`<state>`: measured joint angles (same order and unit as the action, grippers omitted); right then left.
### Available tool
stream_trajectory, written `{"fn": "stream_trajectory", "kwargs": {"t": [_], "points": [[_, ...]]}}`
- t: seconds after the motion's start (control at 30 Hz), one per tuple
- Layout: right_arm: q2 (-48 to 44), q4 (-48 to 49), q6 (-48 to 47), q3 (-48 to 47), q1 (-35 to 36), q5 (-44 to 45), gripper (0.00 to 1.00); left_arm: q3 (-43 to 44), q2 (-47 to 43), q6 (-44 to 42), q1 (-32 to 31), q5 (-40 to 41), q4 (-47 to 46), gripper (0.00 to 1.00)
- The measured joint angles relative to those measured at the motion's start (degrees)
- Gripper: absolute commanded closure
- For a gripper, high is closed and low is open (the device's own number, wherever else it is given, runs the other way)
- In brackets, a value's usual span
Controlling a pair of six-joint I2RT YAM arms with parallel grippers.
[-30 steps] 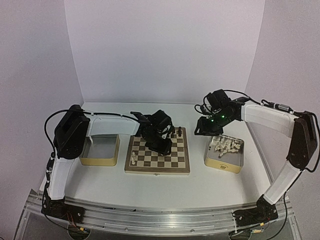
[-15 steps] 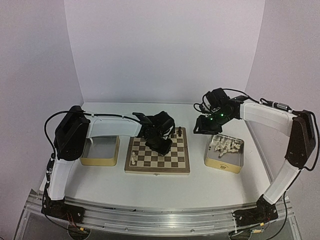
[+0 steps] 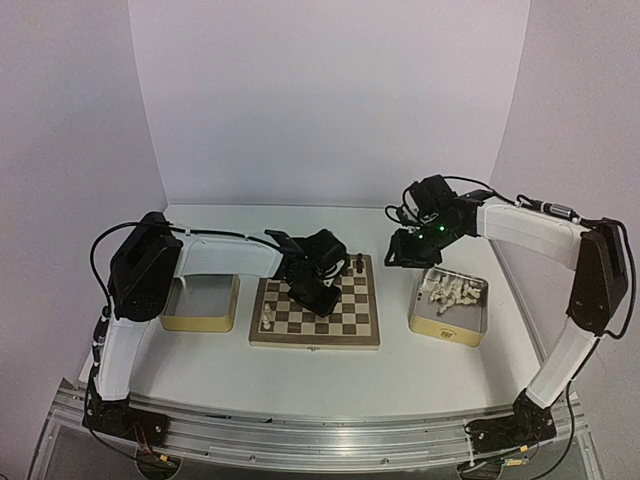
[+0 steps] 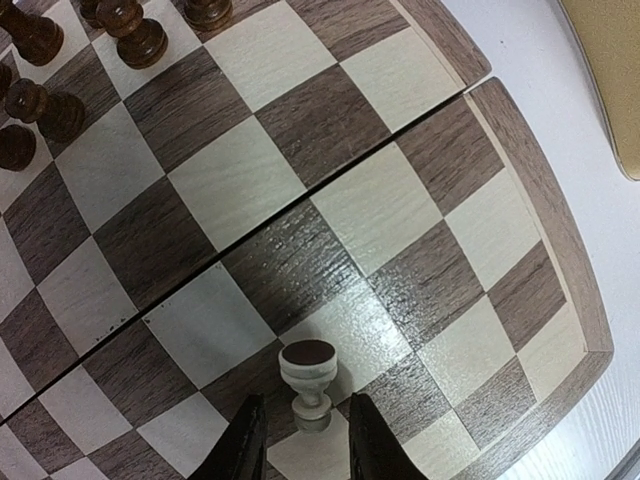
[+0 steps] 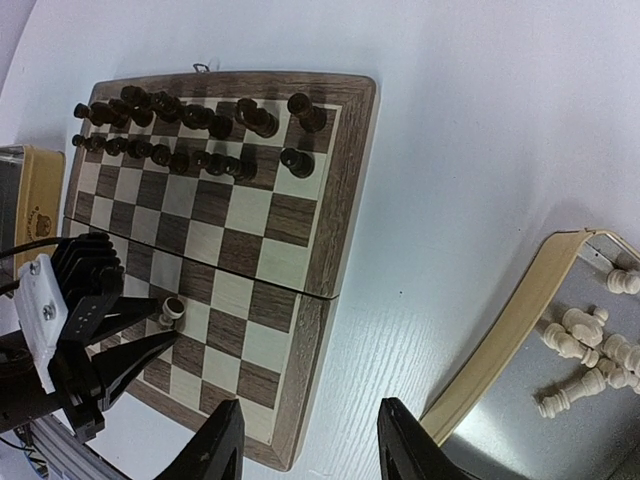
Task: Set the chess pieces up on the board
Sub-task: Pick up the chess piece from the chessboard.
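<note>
Tiny cream-white chess pawn (image 4: 308,378) sits between the left hand's (image 4: 305,420) narrow, not-touching fingers; close squarely on its stem; the right hand (image 5: 310,405) hangs wide, empty.

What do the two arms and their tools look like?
The left arm and right arm have white shells, black joints and black cables. Green lights glow on the right wrist. The left tool and right tool are black, two-fingered.

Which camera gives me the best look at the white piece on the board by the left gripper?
Left wrist: the white piece is close up between the fingers of the left gripper, its dark-bottomed end showing. Right wrist shows the piece small, beside those fingers. Top external doesn't show it; the left gripper hides it.
</note>
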<state>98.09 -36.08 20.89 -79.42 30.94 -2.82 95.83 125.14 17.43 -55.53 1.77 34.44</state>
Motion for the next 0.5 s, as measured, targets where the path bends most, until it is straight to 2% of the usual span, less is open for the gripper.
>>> {"fn": "stream_trajectory", "kwargs": {"t": [0.13,0.37,0.5], "points": [[0.01,0.01,0.11,0.0,0.0,-0.12,0.55,0.0,0.08,-0.73,0.0,0.0,-0.05,0.83],[0.01,-0.01,0.42,0.0,0.0,-1.25,0.55,0.0,0.15,-1.75,0.02,-0.09,-0.06,0.87],[0.24,0.01,0.41,-0.02,0.0,-3.92,0.55,0.0,0.15,-2.84,0.09,-1.22,-0.23,0.95]]}}
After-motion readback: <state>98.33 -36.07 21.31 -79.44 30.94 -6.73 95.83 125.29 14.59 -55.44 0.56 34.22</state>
